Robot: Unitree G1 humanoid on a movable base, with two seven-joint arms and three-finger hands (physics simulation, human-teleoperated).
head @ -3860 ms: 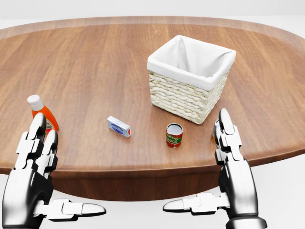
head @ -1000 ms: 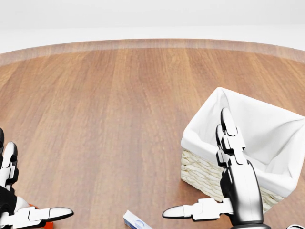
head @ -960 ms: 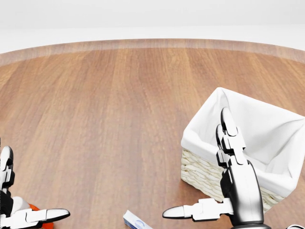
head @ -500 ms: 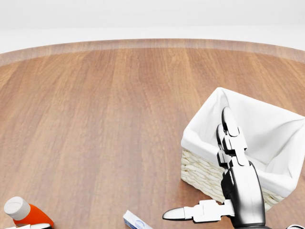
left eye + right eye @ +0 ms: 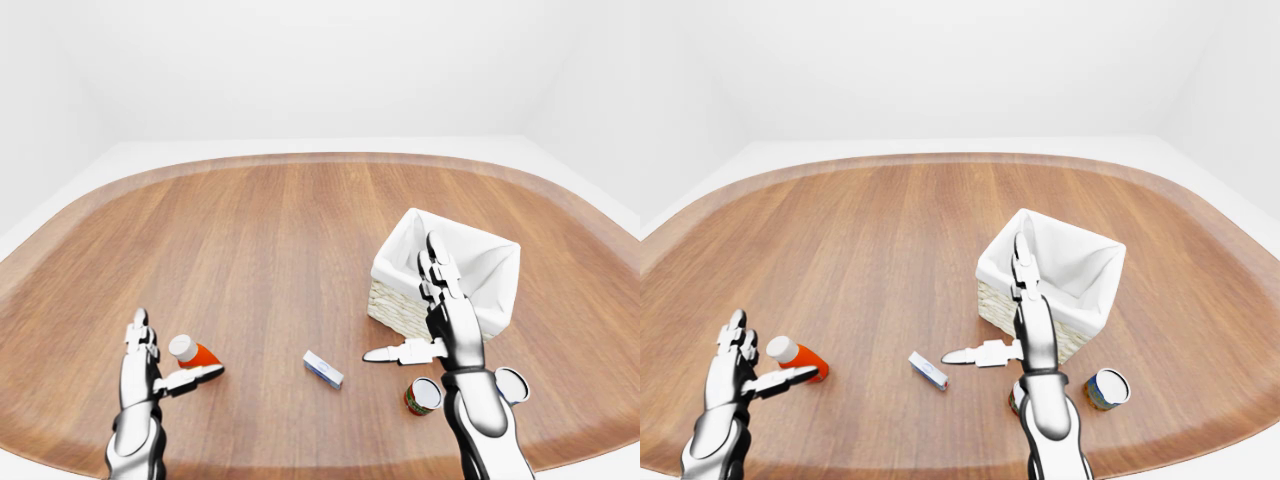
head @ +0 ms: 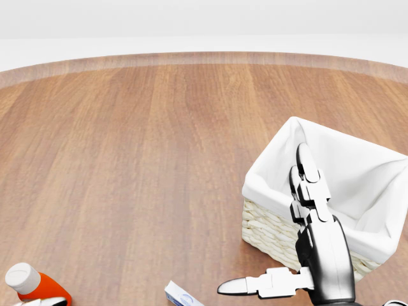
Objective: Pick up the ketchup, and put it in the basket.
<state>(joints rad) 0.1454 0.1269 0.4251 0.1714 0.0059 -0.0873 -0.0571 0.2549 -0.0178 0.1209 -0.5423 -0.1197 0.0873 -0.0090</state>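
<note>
The ketchup (image 5: 192,352) is lying on the wooden table (image 5: 250,240), near the table's near edge on the left, its white cap pointing left and its red body tilted. The left hand (image 5: 150,360) is standing just beside it with its fingers (image 5: 137,335) spread apart and pointing up; the thumb is reaching out to the right along the near side of the bottle, and whether it is touching the bottle cannot be told. No fingers are closing round the bottle.

To the right of the ketchup, a small blue-and-white box (image 5: 323,369) is lying flat on the table. Farther right, a red tin can (image 5: 423,396) with a silver lid is standing near the near edge; in the right-eye view another can (image 5: 1107,388), blue and yellow, is showing to the right of the right arm.

The basket (image 6: 357,185), woven and lined with white cloth, is sitting on the right half of the table, well apart from the ketchup. The right hand (image 6: 299,236) is hovering in view over the basket's near left corner, fingers straight and apart, thumb stretched left, holding nothing.
</note>
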